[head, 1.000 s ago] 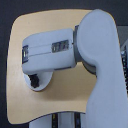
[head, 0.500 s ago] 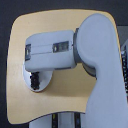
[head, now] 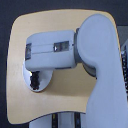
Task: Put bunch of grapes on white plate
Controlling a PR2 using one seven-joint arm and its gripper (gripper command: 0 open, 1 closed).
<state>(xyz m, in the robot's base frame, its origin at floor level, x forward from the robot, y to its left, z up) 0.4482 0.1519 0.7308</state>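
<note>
One view is all you have, the exterior view, looking down on a tan table with rounded corners. You see the robot's big pale arm come in from the near right and reach across to the exterior view's left, covering much of the tabletop. Its boxy forearm lies over the far part of the white plate, which sits toward the left side of the table. On the plate's left part you can make out the bunch of grapes, a small dark cluster just below the end of the arm. The gripper itself is hidden, so you cannot tell how its fingers stand.
</note>
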